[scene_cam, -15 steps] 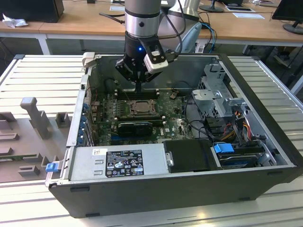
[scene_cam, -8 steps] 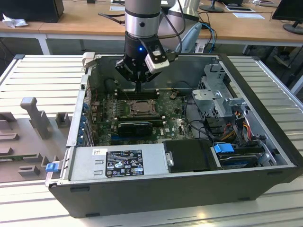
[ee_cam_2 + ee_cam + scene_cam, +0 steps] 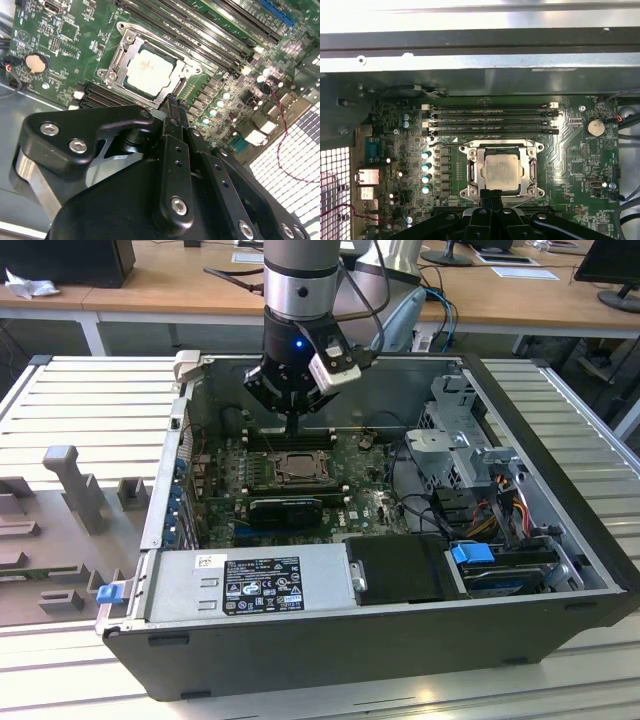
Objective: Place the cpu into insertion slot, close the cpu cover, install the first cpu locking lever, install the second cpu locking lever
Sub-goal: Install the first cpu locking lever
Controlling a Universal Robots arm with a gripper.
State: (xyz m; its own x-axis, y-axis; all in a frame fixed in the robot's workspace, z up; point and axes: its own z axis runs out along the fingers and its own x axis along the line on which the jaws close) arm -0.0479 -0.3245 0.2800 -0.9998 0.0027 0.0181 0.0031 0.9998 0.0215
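The claw (image 3: pixel 291 430) hangs inside an open computer case (image 3: pixel 400 640) that lies on the desk (image 3: pixel 80 400). It points down at the green board (image 3: pixel 370 500). In both wrist views the claw (image 3: pixel 173 105) (image 3: pixel 491 192) is closed, with its two fingers pressed together, and it holds nothing. Its tip is in the air well above the insertion slot (image 3: pixel 481 172).

The cpu (image 3: pixel 503 171) (image 3: pixel 148 70) lies flat in the slot, silver side up. The cpu cover (image 3: pixel 470 170) (image 3: pixel 117 57) is down flat around it, and the cpu shows through its window. I cannot tell how the thin levers sit. The long black memory slots (image 3: pixel 490 120) lie just beside the slot, on both sides.
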